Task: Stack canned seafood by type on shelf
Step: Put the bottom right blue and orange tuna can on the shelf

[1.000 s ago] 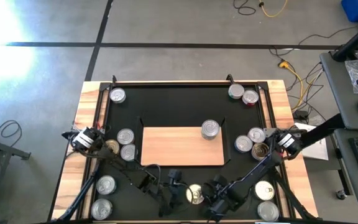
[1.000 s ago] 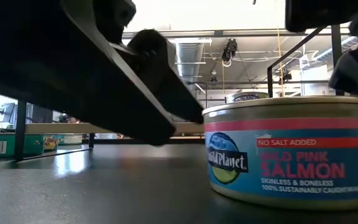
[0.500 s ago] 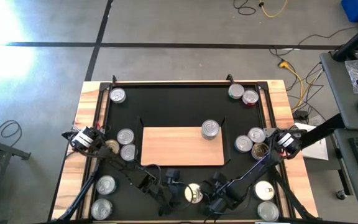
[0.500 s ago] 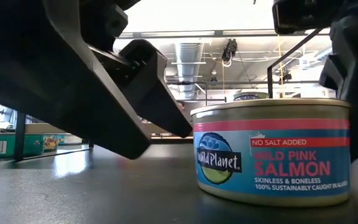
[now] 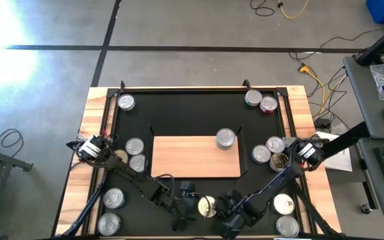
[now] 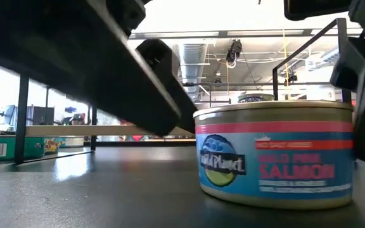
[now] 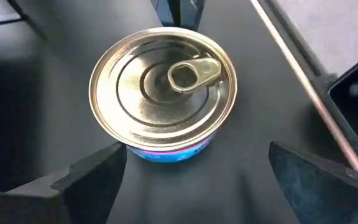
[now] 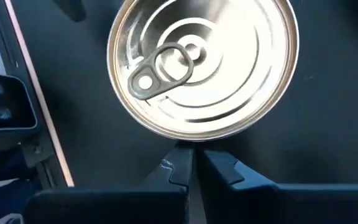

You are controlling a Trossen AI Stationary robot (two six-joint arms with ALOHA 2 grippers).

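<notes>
A salmon tin with a gold pull-tab top and blue-and-pink label stands upright on the black mat near the table's near edge, between my two grippers. My left gripper is open, its fingers spread wide on the tin's left side and touching nothing. My right gripper is shut at the tin's right side. The light-wood shelf lies mid-table with one tin standing on it. In the low view the tin fills the right half. My right gripper meets the tin with its shut fingertips at the side wall just under the top rim. It comes about level from the table's right. The tin stands flat on the mat, upright.
Other tins stand around the mat: left of the shelf, right of it, at the far corners, and near the near corners. The shelf's black frame ends rise behind.
The tin has slid a little along the mat toward the table's left, staying upright, with my shut right gripper following behind it. My left gripper's fingers have shifted slightly around it and stayed open.
</notes>
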